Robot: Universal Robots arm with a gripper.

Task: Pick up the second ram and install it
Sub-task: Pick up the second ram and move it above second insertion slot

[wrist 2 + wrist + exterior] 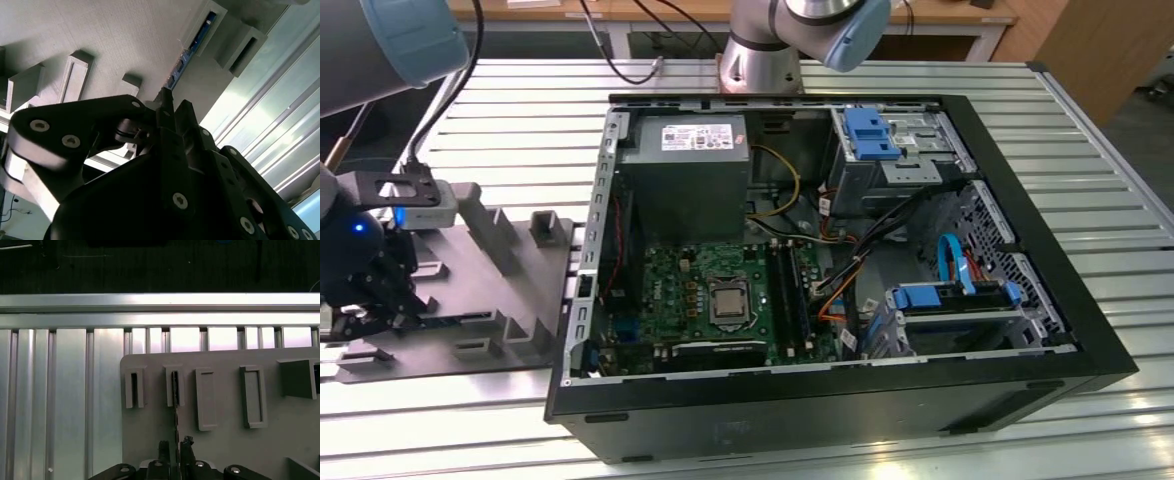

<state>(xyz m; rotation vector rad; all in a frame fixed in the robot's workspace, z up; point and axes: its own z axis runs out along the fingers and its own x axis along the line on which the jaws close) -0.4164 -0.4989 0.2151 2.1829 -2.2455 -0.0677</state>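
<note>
In the first wrist view the hand (174, 445), narrowly parted, straddles the second ram (175, 405), which stands slotted in the grey holder (225, 450) on the surface (65, 405).

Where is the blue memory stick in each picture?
Second wrist view: the RAM stick stands edge-up in the grey slotted holder, just past the end effector.
First wrist view: the RAM stick is a thin dark edge between slot and end effector.
Exterior view: too hidden to tell; the end effector hangs over the holder, beside the computer case.
Shared landmark: the holder.
</note>
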